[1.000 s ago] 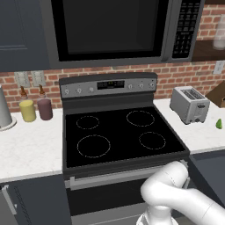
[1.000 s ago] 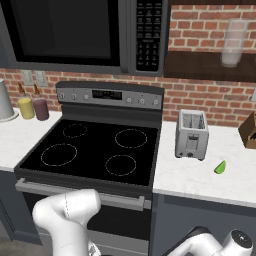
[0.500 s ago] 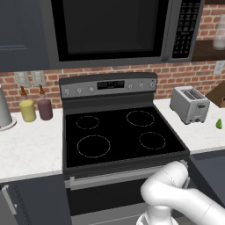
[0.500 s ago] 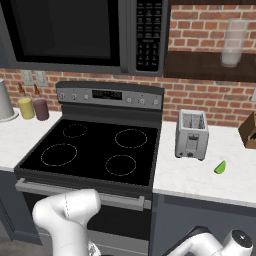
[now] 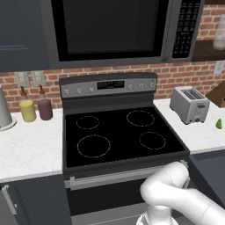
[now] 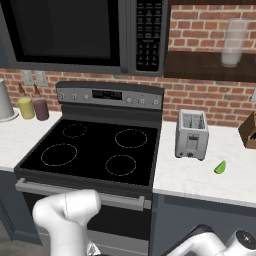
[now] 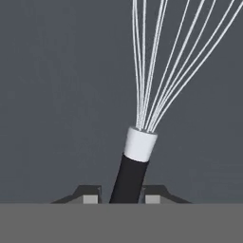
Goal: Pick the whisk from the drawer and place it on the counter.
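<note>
Hand view: whisk handle between the finger tips, wires fanning to upper right

Left base view, left to right:
- Yellow jar (image 5: 27,110) and dark red jar (image 5: 45,108), left of centre, standing just beside each other on the counter (image 5: 26,149).
- Black stovetop (image 5: 118,136), centre of frame, four rings, bare.
- Toaster (image 5: 189,104), right of centre, on the white worktop.
- Small green item (image 5: 218,124), right edge, too small to identify.
- White arm, lower right, reaching down out of frame.

Right base view, left to right: same jars at upper left, same stovetop at centre, toaster at right of centre, green item to its lower right.

Hand view:
- Whisk (image 7: 137,147): black handle rising from bottom centre, white collar at mid frame, thin white wires spreading to the top edge. Long axis near vertical in frame, leaning slightly right; wire end toward the top, handle end at the bottom.
- Gripper (image 7: 123,197): narrowly set, one tip each side of the handle, judged clamped on it.
- Plain dark grey surface behind; drawer floor or cabinet front not distinguishable.

Risks, as judgement:
- Grip low on a round handle with the long wire end far out: pivoting or slipping likely under a quick swing.
- Wires catching the drawer rim or the counter's edge on the way up, prising the handle loose.
</note>
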### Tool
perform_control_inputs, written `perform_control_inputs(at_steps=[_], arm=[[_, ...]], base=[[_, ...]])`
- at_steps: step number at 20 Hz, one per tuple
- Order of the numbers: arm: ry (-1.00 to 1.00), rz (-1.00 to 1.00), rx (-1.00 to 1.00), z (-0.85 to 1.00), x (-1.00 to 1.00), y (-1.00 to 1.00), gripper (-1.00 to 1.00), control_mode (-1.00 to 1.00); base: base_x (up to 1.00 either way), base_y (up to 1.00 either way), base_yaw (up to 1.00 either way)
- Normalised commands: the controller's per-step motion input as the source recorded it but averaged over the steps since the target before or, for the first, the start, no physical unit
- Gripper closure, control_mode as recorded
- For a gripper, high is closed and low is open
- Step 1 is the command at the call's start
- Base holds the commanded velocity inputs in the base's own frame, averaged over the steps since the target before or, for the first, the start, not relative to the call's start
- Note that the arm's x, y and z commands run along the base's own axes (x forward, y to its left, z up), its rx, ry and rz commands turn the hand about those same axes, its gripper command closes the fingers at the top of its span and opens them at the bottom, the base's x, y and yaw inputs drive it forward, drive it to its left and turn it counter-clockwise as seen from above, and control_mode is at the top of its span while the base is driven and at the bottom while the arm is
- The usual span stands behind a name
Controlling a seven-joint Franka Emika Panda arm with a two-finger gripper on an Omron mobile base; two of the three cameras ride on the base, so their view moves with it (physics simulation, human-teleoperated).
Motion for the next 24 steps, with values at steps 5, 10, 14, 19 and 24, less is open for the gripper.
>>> perform_control_inputs(at_steps=[5,10,14,19,24], arm=[[-0.07,-0.02,0.0,0.95,-0.38,0.02,1.0,-1.0],[-0.01,-0.05,0.0,1.0,-0.41,0.27,1.0,-1.0],[0.0,-0.06,-0.01,1.0,-0.37,0.53,1.0,-1.0],[-0.04,0.0,-0.03,1.0,0.02,0.99,1.0,-1.0],[-0.06,0.0,-0.05,0.85,0.26,1.0,1.0,-1.0]], base=[[0.0,0.0,0.0],[0.0,0.0,0.0],[0.0,0.0,0.0],[0.0,0.0,0.0],[0.0,0.0,0.0]])
